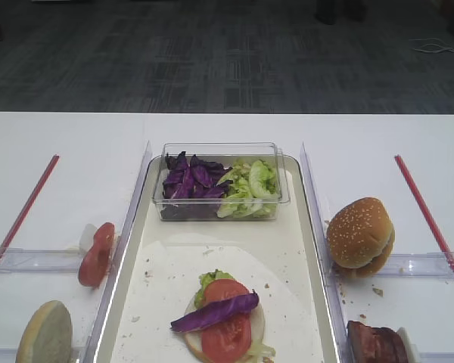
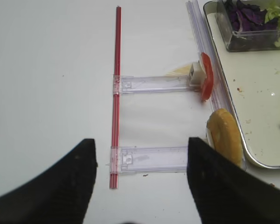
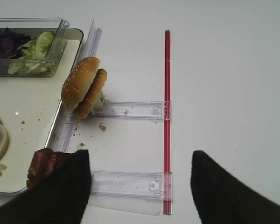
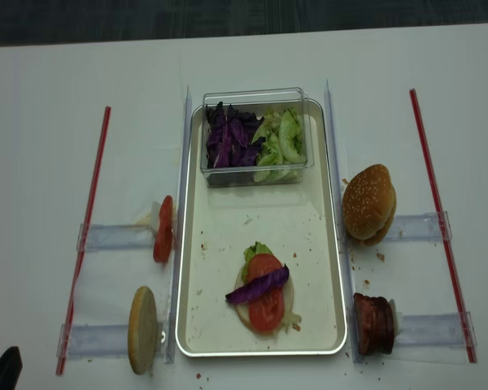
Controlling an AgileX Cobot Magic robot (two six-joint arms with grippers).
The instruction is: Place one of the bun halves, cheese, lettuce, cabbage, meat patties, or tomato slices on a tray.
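meat patties [image 1: 377, 344] cut off, bun base [image 4: 246, 305] mostly hidden

The white bench [image 4: 57, 89] is carrying the tray [image 4: 191, 244] in its middle. Clear rails [image 4: 114, 236] are lying on both sides of the tray, and a red strip [image 4: 85, 236] is lying along each outer side. Crumbs [image 4: 380, 257] are lying on the bench at the right, beside the tray.
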